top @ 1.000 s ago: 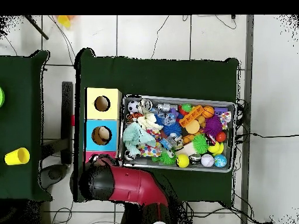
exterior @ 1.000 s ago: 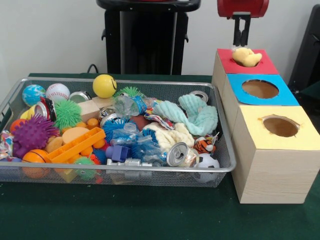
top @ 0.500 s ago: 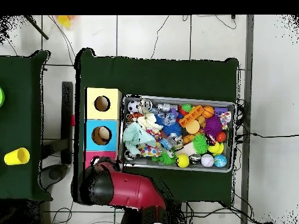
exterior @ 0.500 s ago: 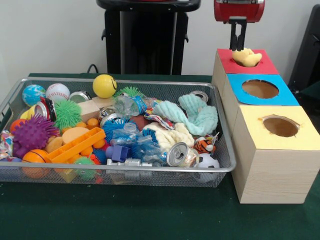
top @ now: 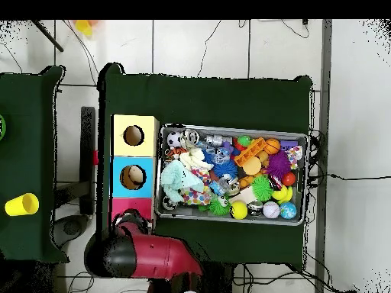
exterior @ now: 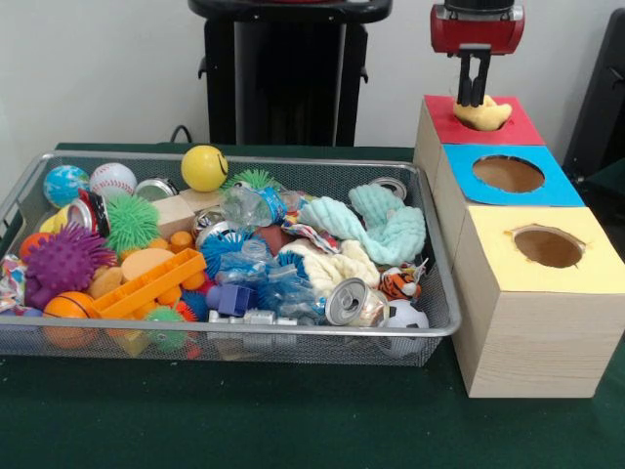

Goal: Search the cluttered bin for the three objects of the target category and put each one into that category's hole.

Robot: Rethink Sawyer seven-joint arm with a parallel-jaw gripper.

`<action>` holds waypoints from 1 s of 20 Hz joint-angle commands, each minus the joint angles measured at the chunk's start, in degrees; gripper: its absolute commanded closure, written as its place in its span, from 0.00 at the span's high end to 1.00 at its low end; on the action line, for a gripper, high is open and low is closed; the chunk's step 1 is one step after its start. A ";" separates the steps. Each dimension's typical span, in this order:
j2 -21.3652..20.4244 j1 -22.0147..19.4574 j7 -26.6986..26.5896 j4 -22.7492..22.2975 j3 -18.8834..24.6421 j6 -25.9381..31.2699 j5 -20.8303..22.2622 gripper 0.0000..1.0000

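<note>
The wire mesh bin (exterior: 293, 159) holds a jumble of toys; it also shows in the overhead view (top: 233, 220). A pale yellow plush toy (exterior: 485, 114) sits in the round hole of the red-topped box (exterior: 518, 129), sticking up out of it. My gripper (exterior: 474, 98) hangs straight above it, fingers close together, tips touching the plush's top. An orange-and-black tiger plush (exterior: 398, 283) lies at the bin's near right, beside a soccer ball. In the overhead view my red arm (top: 153, 255) covers the gripper and part of the red box (top: 131, 206).
A blue-topped box (exterior: 508, 174) and a yellow-topped box (exterior: 548, 247) stand in a row nearer the camera than the red one. Mint and cream cloths (exterior: 381, 225), spiky balls (exterior: 63, 262), cans and a yellow ball (exterior: 204, 167) fill the bin.
My gripper shifted a little left, then came back right and lower onto the yellow plush. The plush has stayed in the red box's hole. In the overhead view the arm swung left.
</note>
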State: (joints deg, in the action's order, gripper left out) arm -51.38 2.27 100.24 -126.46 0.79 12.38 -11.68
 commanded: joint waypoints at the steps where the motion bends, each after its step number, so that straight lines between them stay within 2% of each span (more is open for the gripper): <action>1: 2.42 -0.43 13.82 -3.51 3.43 -4.47 -2.24 0.00; 7: 1.13 -0.04 13.57 -4.02 2.87 -3.24 -2.42 0.00; 16: 2.11 0.16 13.37 -2.61 2.65 -3.57 -2.46 0.00; 20: 4.70 0.85 14.20 -1.49 3.40 -5.70 -2.94 0.00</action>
State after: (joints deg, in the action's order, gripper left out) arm -50.99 2.71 100.24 -127.54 0.77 11.83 -11.91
